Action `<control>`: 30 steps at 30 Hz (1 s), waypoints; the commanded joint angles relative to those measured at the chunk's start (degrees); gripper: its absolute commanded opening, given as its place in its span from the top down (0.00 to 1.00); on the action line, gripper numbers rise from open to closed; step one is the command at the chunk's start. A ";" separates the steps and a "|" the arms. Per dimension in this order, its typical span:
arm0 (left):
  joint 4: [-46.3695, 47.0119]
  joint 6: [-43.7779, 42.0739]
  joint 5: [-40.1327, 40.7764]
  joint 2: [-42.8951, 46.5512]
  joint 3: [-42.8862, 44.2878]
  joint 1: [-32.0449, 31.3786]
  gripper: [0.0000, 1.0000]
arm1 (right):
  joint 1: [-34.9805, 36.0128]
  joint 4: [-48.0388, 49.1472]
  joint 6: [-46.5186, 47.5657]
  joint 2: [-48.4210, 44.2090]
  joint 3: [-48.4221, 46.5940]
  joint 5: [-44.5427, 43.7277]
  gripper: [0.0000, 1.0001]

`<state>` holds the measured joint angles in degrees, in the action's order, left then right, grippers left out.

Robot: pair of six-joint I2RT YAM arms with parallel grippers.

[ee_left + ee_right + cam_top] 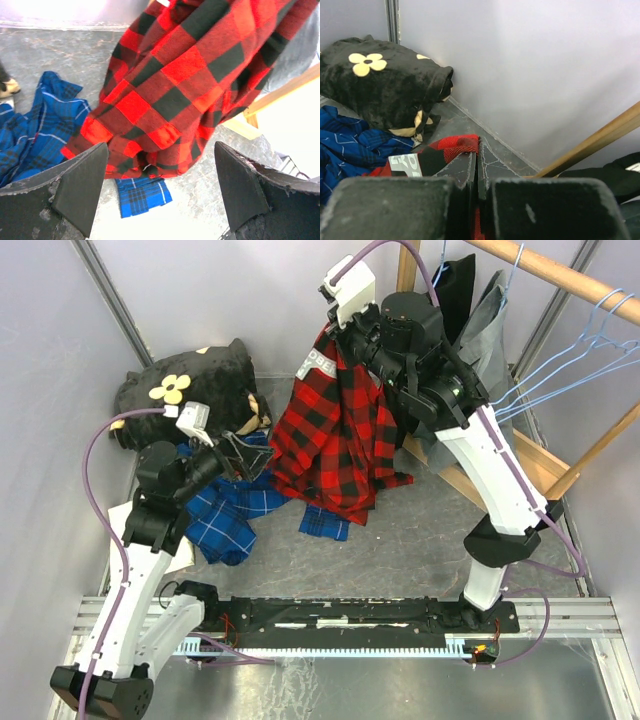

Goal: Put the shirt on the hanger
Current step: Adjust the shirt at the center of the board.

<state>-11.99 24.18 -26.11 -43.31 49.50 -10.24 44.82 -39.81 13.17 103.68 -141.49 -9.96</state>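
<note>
Right wrist view: right fingers (462, 172) together, clamped on shirt (452, 145) edge. Shirt hangs below them, hem touching tabletop (420, 530). Left fingers (80, 185) apart, shirt just ahead, untouched. Hanger (560, 373) well apart, to the right of right fingers, on rod (560, 275).

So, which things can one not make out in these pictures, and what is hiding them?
1. White lettering on the shirt: too small in the top view; in the right wrist view the right pincer reaches only its lower edge.
2. Hangers: top view, thin wires overlap and the right edge cuts them; no sure count.
3. Which part of the shirt is gripped: hidden by that pincer.
</note>
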 commanded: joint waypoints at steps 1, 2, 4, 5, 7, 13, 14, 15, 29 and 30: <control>3.95 -0.52 0.74 -1.23 2.41 -3.06 0.08 | 1.26 -1.85 -1.96 0.32 -3.43 -4.45 1.00; 3.71 -0.54 1.67 -1.33 2.19 -3.28 0.09 | 1.44 -2.25 -2.04 0.18 -2.92 -4.39 1.00; 1.90 -0.54 5.29 -1.06 1.84 -3.30 0.11 | 1.58 -3.07 -2.69 0.13 -1.42 -3.77 1.00; 0.31 -0.43 8.27 -0.86 1.71 -3.30 0.12 | 1.68 -3.38 -3.42 0.34 -0.56 -3.12 1.00; -4.02 -0.07 14.85 -0.51 1.53 -3.30 0.13 | 1.75 -4.88 -5.65 1.50 0.39 -0.75 1.00; -10.23 0.70 24.08 2.12 -0.65 -3.30 0.13 | 2.38 -6.90 -13.62 9.36 -0.36 7.97 0.84; -10.95 0.69 24.99 2.70 -0.94 -3.30 0.13 | 2.38 -7.80 -14.06 11.27 -1.93 10.00 0.75; -11.74 0.69 25.54 3.23 -1.16 -3.32 0.13 | 2.38 -8.91 -14.08 13.08 -3.51 11.73 0.64; -13.45 0.03 28.26 5.52 -5.30 -3.29 0.05 | 1.70 0.02 -8.97 -8.99 32.58 1.78 0.22; -13.23 0.07 28.08 5.45 -5.80 -3.32 0.05 | 1.60 0.63 -9.42 -10.50 36.50 1.53 0.22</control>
<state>-27.55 24.32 1.50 -37.82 45.06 -13.54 46.81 -45.30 2.85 102.45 -113.56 -4.19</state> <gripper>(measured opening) 0.946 0.773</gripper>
